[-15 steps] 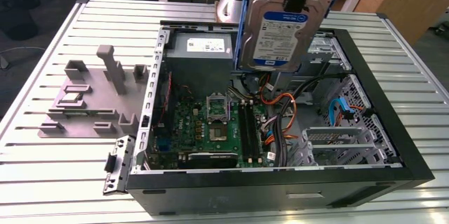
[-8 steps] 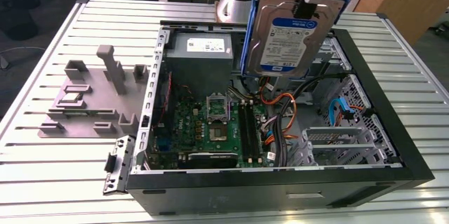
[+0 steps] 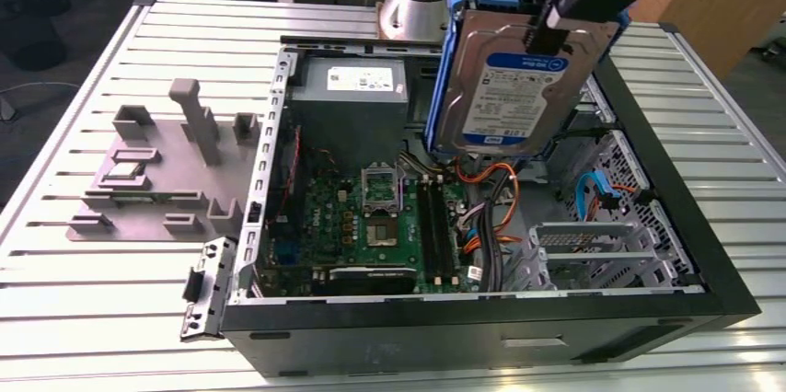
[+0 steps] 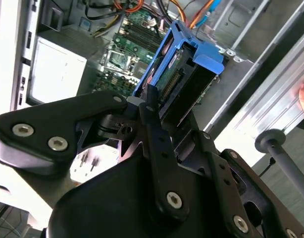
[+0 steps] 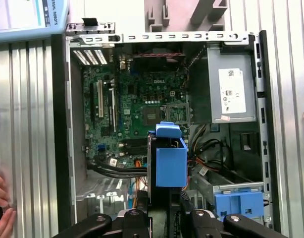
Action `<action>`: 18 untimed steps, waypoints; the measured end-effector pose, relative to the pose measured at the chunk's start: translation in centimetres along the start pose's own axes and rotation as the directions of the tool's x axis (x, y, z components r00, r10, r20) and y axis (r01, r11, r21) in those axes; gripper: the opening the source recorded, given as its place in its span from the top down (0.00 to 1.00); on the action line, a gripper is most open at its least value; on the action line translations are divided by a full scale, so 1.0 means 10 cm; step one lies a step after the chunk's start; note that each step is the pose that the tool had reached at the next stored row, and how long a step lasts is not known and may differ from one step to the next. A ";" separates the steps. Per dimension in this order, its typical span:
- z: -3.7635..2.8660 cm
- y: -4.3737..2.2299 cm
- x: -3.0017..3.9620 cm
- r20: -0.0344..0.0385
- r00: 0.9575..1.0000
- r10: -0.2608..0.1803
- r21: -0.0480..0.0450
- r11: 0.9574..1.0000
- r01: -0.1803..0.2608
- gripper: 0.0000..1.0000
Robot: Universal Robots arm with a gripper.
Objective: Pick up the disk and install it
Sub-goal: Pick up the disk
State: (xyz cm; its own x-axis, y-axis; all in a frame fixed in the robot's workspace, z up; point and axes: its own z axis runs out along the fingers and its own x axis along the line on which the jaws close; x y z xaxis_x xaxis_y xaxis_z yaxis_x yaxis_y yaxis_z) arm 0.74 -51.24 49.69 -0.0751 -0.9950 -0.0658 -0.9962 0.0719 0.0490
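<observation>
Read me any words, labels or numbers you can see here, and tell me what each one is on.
No text here can be quoted reliably.
White-and-blue label on the disk, held in the gripper: print too small to read.
White power supply sticker inside the case: print too small to read.
White lettering on the motherboard: a maker's mark only, not quoted.

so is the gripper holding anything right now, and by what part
Yes: the gripper is shut on the disk, clamped at its upper end in the exterior view.
</observation>
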 end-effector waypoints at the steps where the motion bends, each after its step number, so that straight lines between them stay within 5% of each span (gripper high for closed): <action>1: 0.000 -0.006 0.028 0.000 1.000 0.000 0.000 1.000 0.000 0.65; 11: 0.000 -0.075 0.259 0.000 1.000 0.000 0.000 1.000 0.000 0.65; 18: -0.007 -0.251 0.336 0.000 1.000 0.000 -0.001 1.000 0.000 0.65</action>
State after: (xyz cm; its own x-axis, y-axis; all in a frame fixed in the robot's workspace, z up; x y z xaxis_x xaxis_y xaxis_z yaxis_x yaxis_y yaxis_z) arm 2.99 -54.76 49.42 -0.0752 -0.9950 -0.0657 -0.9961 0.0720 0.0501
